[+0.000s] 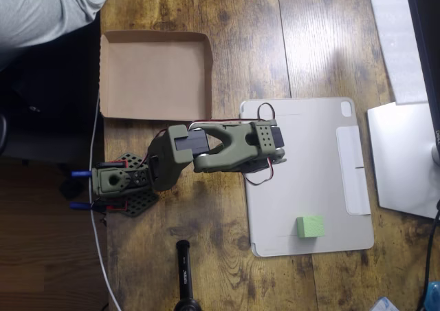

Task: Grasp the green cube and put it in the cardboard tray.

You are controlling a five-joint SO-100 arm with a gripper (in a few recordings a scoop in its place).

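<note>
The green cube [310, 226] is a small pale mint block lying on the lower middle part of a flat grey slab [309, 153]. The cardboard tray [155, 77] is shallow, brown and empty, at the upper left of the wooden table. My olive-green arm [227, 146] is folded over itself between the two, with its base [120, 184] at the table's left edge. The gripper [199, 149] is tucked in with the folded arm, well up and to the left of the cube. I cannot make out its fingers from above.
A black cylindrical object [185, 276] stands at the bottom edge below the arm. A white stand base [405, 159] and white sheet [399, 36] sit at the right edge. A person's grey sleeve [41, 8] is at the top left. A white cable [100, 256] runs along the table's left edge.
</note>
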